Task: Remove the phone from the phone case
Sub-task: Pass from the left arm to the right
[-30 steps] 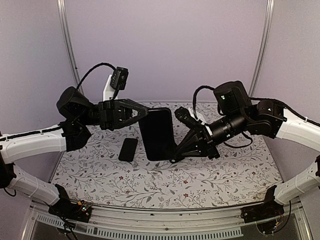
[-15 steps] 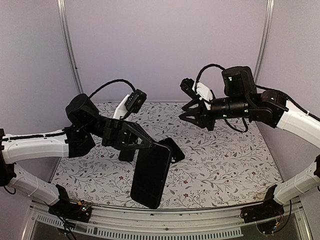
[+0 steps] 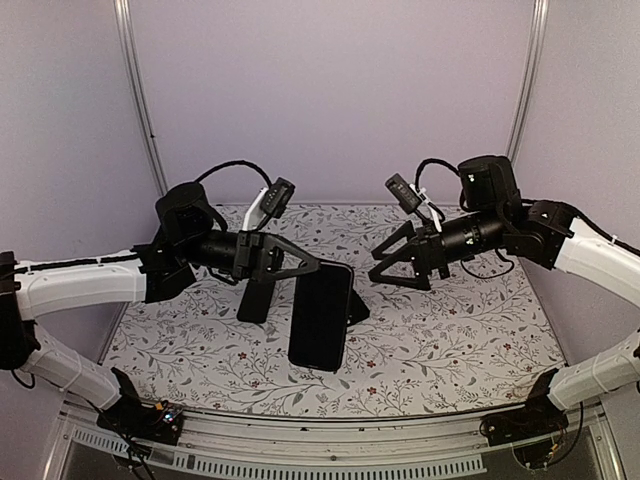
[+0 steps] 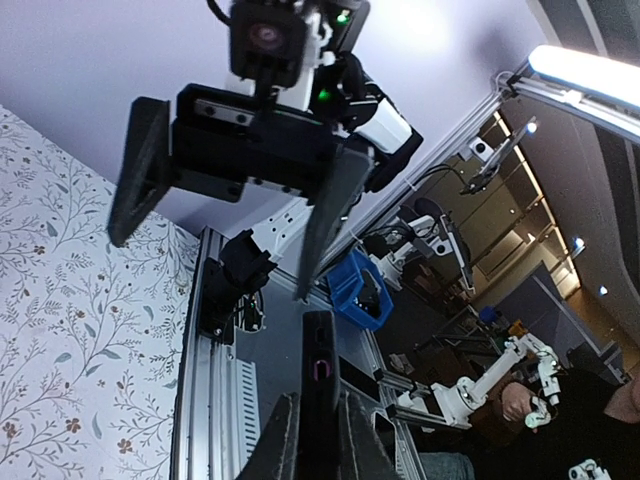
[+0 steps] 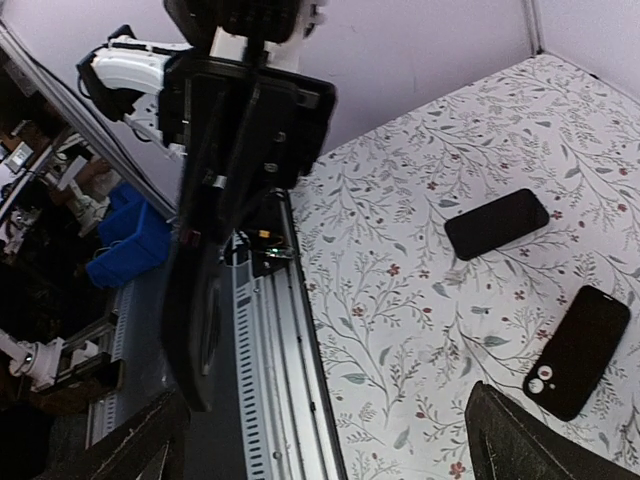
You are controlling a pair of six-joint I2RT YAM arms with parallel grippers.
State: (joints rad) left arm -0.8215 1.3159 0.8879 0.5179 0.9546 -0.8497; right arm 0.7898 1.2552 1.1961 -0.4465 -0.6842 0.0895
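Observation:
My left gripper (image 3: 333, 266) is shut on the top end of the black phone (image 3: 320, 316), which hangs tilted over the table's front. In the left wrist view the phone (image 4: 320, 370) shows edge-on between the closed fingers (image 4: 285, 430), its port facing out. The black phone case (image 3: 352, 302) lies on the table behind the phone, partly hidden by it; in the right wrist view the case (image 5: 578, 352) lies flat, its camera cutout near me. My right gripper (image 3: 398, 280) hovers open and empty to the right of the case, its fingers (image 5: 520, 440) spread wide.
A second small black slab (image 3: 255, 299) lies on the flowered cloth (image 3: 450, 330) left of the held phone, shown also in the right wrist view as the farther slab (image 5: 497, 223). The metal front rail (image 3: 330, 440) runs below. Purple walls enclose the back.
A second ago both grippers held the phone. The right gripper has let go and opened, the case still lies on the table, and the left gripper has swung the phone low and forward.

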